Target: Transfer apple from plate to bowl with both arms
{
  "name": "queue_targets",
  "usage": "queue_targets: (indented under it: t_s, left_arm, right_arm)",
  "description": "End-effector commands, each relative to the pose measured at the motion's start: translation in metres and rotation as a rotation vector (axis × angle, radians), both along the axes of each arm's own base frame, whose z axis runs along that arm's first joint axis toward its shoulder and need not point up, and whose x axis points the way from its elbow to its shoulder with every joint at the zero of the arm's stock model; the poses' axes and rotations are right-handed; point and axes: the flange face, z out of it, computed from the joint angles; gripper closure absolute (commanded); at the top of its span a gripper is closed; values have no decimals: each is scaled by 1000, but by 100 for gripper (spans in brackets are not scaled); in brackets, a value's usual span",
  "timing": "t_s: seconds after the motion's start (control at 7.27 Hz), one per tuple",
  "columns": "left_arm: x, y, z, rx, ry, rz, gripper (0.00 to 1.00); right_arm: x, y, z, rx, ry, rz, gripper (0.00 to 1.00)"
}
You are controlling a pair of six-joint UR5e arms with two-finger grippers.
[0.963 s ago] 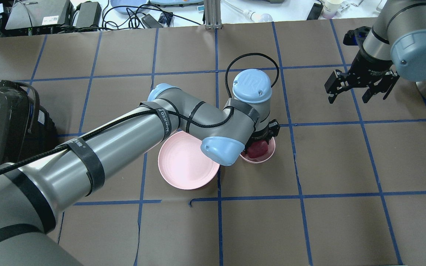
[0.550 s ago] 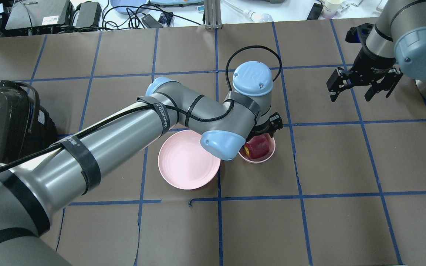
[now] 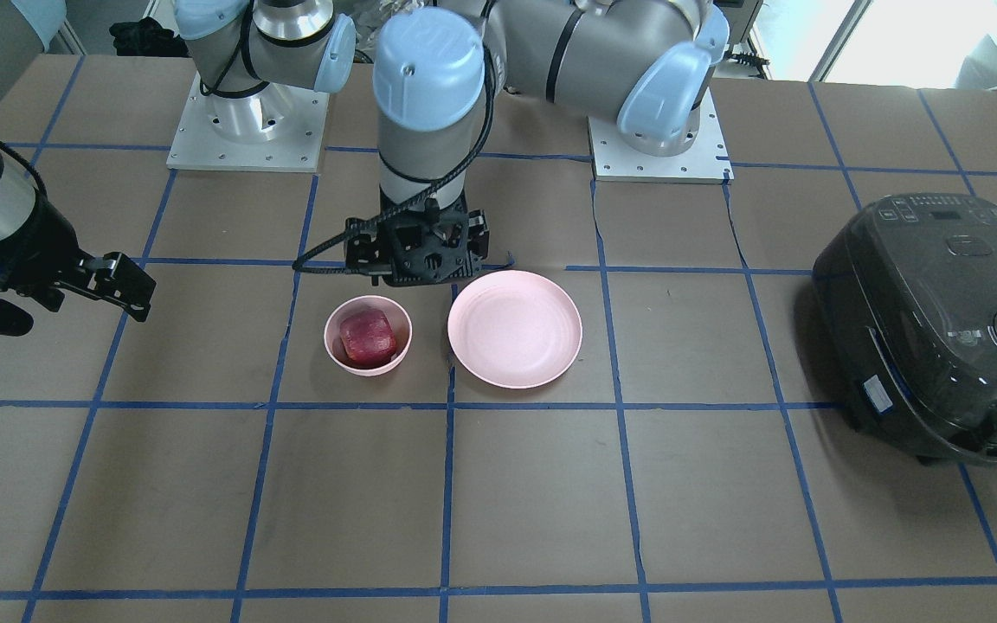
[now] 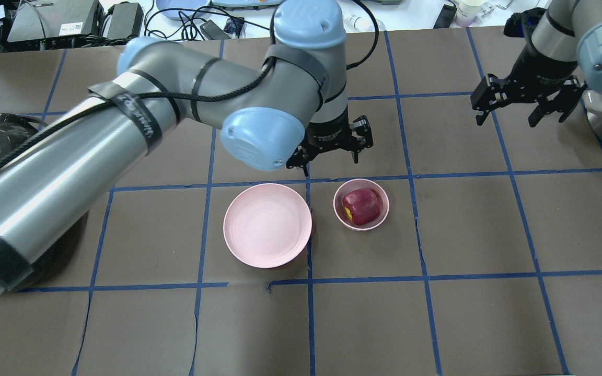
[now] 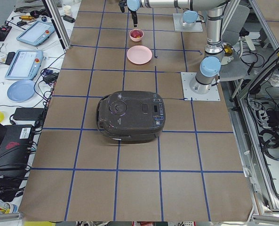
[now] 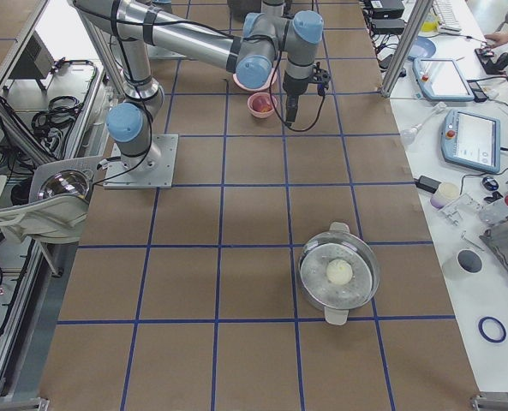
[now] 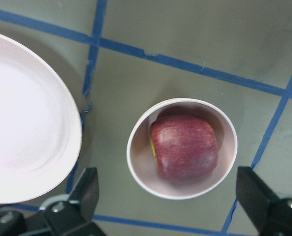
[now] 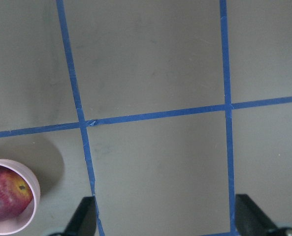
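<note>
The dark red apple (image 4: pixel 362 205) lies inside the small pink bowl (image 4: pixel 340 215). The wide pink plate (image 4: pixel 267 224) stands empty just to the bowl's left. My left gripper (image 4: pixel 331 156) hangs open and empty above the table, behind the bowl. In the left wrist view the apple (image 7: pixel 184 146) sits in the bowl (image 7: pixel 136 167) between my two spread fingers (image 7: pixel 89 189), with the plate (image 7: pixel 27 132) at the left. My right gripper (image 4: pixel 520 112) is open and empty, far to the right. The front view shows the apple (image 3: pixel 369 336), the bowl (image 3: pixel 332 346) and the plate (image 3: pixel 515 327).
A black rice cooker (image 3: pixel 931 320) stands at my left end of the table, partly under the left arm. A steel pot (image 6: pixel 339 274) with a glass lid stands at my right end. Cables and devices lie past the table's far edge.
My left gripper has risen from the bowl and moved toward the table's far side, leaving the apple in the bowl. My right gripper has drifted a little farther back and right.
</note>
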Motion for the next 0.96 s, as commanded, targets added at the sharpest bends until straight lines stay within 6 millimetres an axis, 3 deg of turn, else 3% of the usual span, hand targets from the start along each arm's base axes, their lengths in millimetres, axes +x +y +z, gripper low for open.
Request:
queue_targets:
  t_s: [0.0, 0.14, 0.28, 0.69, 0.83]
  left_arm:
    - [53, 32, 86, -53, 11, -120, 0]
    - [85, 33, 107, -77, 14, -132, 0]
    - [121, 24, 115, -79, 4, -209, 0]
    - [216, -7, 130, -139, -51, -125, 2]
    - [225, -13, 126, -161, -54, -137, 0]
  right_arm:
    - [33, 35, 49, -38, -1, -34, 0]
    - [68, 43, 55, -47, 1, 18, 0]
    - [95, 49, 56, -51, 0, 23, 0]
    - [99, 60, 68, -55, 10, -2, 0]
    - [98, 60, 68, -55, 11, -3, 0]
